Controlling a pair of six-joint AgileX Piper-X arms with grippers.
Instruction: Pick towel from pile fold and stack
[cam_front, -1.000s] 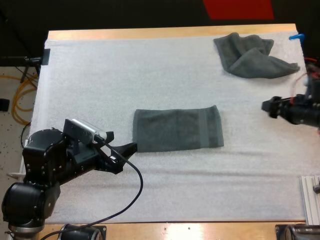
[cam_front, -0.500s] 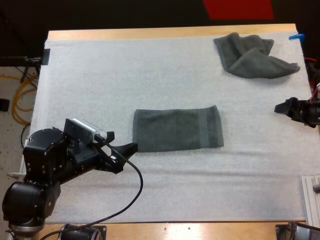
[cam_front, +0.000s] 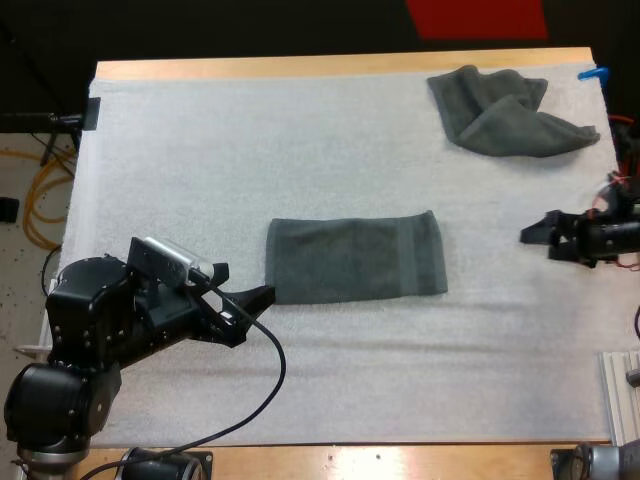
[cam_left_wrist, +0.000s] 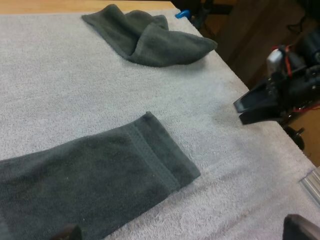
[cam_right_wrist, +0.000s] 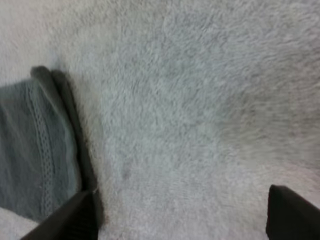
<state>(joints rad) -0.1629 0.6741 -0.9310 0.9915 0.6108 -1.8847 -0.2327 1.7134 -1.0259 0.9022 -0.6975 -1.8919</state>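
A dark grey-green towel (cam_front: 355, 258), folded into a long strip, lies flat in the middle of the white mat (cam_front: 300, 150). A crumpled towel (cam_front: 510, 112) sits at the mat's far right corner. My left gripper (cam_front: 243, 288) is open, high over the mat just off the folded towel's near left corner. My right gripper (cam_front: 535, 238) is open, to the right of the folded towel and apart from it. In the left wrist view, the folded towel (cam_left_wrist: 90, 170) lies close, with the crumpled towel (cam_left_wrist: 150, 37) and the right gripper (cam_left_wrist: 242, 110) beyond. The right wrist view has the folded towel's hemmed end (cam_right_wrist: 35, 150).
Bare mat (cam_right_wrist: 190, 100) lies between my right gripper and the folded towel. A metal rail (cam_front: 622, 395) stands at the near right edge of the table. Yellow cable (cam_front: 40, 190) lies on the floor to the left.
My right gripper drew back towards the right edge, then came left again, ending slightly nearer than before. The left arm and both towels have stayed put.
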